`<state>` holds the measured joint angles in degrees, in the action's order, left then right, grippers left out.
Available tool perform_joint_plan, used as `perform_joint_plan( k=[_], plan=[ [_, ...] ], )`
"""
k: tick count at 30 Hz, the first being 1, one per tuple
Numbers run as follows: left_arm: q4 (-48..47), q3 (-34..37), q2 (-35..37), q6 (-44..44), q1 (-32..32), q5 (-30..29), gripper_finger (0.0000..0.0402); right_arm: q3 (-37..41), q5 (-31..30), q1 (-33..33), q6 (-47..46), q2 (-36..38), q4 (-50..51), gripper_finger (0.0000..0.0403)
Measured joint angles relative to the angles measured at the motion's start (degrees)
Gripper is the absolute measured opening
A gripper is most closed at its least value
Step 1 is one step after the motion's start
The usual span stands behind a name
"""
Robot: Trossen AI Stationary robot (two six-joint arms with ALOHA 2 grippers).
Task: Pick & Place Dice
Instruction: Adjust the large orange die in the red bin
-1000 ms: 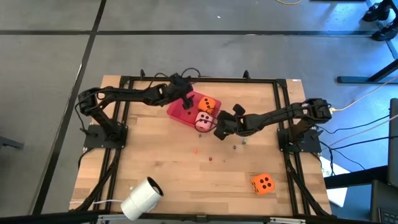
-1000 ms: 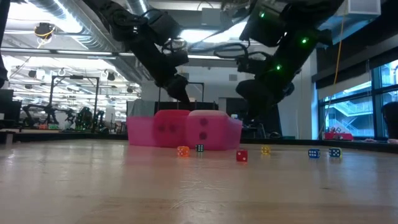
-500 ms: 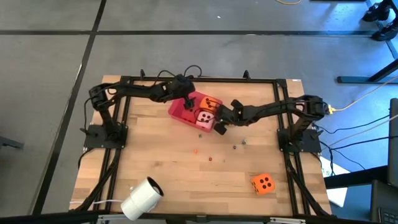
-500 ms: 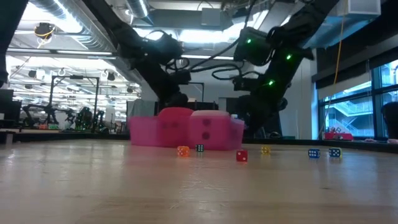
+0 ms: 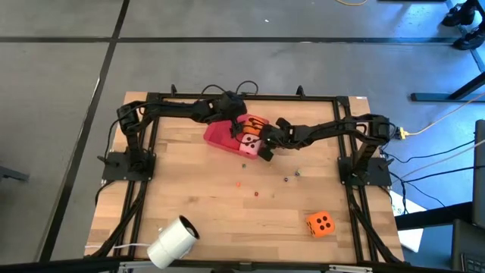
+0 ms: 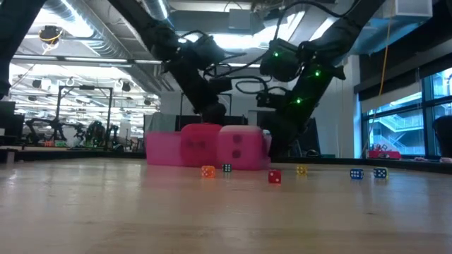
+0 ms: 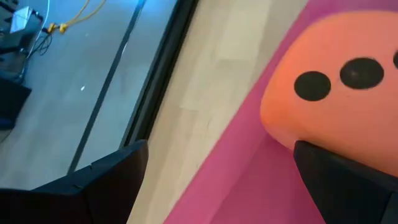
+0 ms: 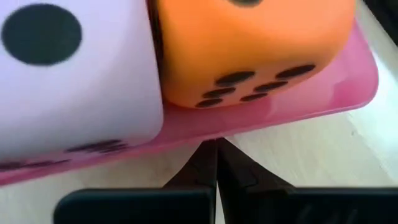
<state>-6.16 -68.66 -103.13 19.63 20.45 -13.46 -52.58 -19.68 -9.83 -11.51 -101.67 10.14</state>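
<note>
While both dark arms reach over the far half of the tabletop point(image 5: 197, 205), the high view shows the left gripper point(image 5: 238, 125) above the flat red tray point(image 5: 216, 135) and the right gripper point(image 5: 267, 144) at the tray's right edge. An orange die point(image 5: 254, 126) and a pink die point(image 5: 248, 142) sit on the tray, touching each other. A second orange die point(image 5: 320, 223) lies alone near the tabletop's near right corner, well apart from the tray. A white roll point(image 5: 173, 241) rests at the near edge, left of centre, and tiny coloured dice point(image 5: 256, 193) are scattered around the tabletop's middle.

From table height, the tray point(image 6: 161, 149) stands across the far side with the pink die point(image 6: 241, 148) on it and a red die point(image 6: 199, 144) just beside that; small dice dot the wood in front. Both arms come down behind the tray.

The left wrist view shows the orange die point(image 7: 339, 99) on the tray point(image 7: 242, 186), the gripper's fingers point(image 7: 106, 183) spread wide, one touching the die's lower side.

The right wrist view shows the pink die point(image 8: 68, 74) and orange die point(image 8: 255, 50) side by side on the tray point(image 8: 323, 99), with the right gripper's fingers point(image 8: 236, 171) pressed together, holding nothing, just short of the tray's edge.
</note>
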Motion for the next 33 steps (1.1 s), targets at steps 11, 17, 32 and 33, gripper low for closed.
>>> perform_joint_plan(
  k=[11, 17, 32, 33],
  plan=[
    [-7.7, -5.4, 0.7, -0.8, -1.2, -2.1, 0.04, 0.0, -0.2, 0.7, 0.6, 0.0, 0.6, 0.0],
    [-7.5, -5.6, -0.3, -2.0, 1.6, -2.5, 0.04, 0.0, -0.2, 0.7, 0.6, 0.0, 0.4, 0.0005],
    [-3.1, -5.5, -4.7, -1.9, 0.0, 2.8, 0.04, 0.1, 4.1, 0.7, 4.9, -0.1, -5.3, 0.0002],
    [-3.3, -5.5, -4.7, -2.0, -0.1, 2.7, 0.04, 0.1, 4.0, 0.7, 4.7, -0.1, -5.3, 0.0002]
  ],
)
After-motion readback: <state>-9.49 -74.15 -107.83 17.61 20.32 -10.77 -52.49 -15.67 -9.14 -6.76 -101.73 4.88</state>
